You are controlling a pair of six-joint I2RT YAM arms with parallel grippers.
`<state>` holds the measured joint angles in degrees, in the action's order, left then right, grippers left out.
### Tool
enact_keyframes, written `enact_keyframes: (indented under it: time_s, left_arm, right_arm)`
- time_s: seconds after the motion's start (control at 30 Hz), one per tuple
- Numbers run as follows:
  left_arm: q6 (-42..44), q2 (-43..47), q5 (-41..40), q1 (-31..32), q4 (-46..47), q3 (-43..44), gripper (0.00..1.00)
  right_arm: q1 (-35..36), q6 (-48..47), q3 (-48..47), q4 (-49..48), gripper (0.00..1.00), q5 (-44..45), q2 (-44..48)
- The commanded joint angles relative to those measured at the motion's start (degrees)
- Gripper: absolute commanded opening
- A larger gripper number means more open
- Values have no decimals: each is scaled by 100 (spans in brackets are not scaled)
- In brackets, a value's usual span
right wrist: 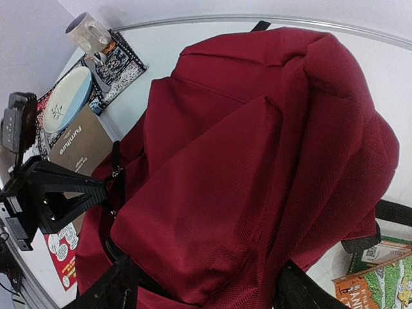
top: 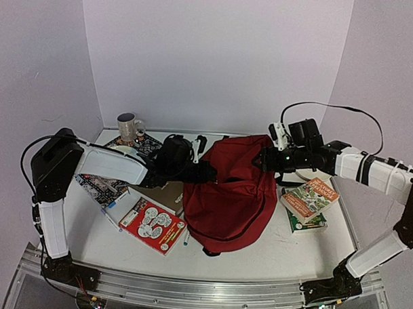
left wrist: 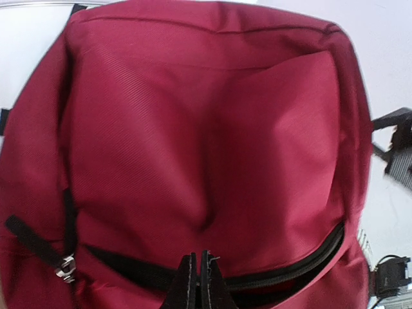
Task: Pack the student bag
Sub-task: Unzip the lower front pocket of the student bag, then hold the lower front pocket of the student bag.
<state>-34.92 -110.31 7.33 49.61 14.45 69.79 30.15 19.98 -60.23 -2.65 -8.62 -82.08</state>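
Observation:
The student bag [top: 229, 196], dark red with black zips, lies slumped in the middle of the table. It fills the left wrist view [left wrist: 206, 129] and most of the right wrist view [right wrist: 257, 161]. My left gripper [top: 210, 173] is shut at the bag's left side, its tips [left wrist: 199, 261] pressed together just over the black zip [left wrist: 302, 264]. Nothing shows between them. My right gripper [top: 264, 160] is open at the bag's upper right. Its wide-set fingers [right wrist: 112, 290] straddle a bulging fold of red fabric, midway point [right wrist: 203, 293].
A mug [top: 129, 127] stands at the back left on a patterned placemat [top: 147, 144], beside a pale blue plate [right wrist: 64, 100] and a brown booklet [right wrist: 80, 145]. A red book [top: 153, 225] lies front left. Two books [top: 310, 199] are stacked right of the bag.

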Motion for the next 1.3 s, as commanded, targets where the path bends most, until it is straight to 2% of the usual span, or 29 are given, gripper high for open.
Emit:
enact_keyframes:
  time_s: [0.0, 0.17, 0.4, 0.73, 1.07, 1.27]
  left_arm:
    - [-112, -89, 181, 40, 86, 369, 0]
    - [-153, -121, 213, 40, 85, 404, 0]
    - [-155, -46, 191, 40, 85, 374, 0]
    - [-191, -32, 255, 40, 84, 424, 0]
    - [-169, 11, 212, 40, 76, 427, 0]
    - [-106, 52, 146, 39, 76, 422, 0]
  right_arm:
    - [321, 18, -94, 233, 74, 153, -46]
    - [503, -10, -96, 597, 84, 619, -92]
    - [664, -361, -525, 1426, 90, 1746, 421]
    - [998, -1543, -657, 1499, 85, 728, -138]
    - [1043, -2439, -1188, 1355, 54, 252, -1224]
    - [1039, -2687, -1150, 1363, 43, 300, -1468]
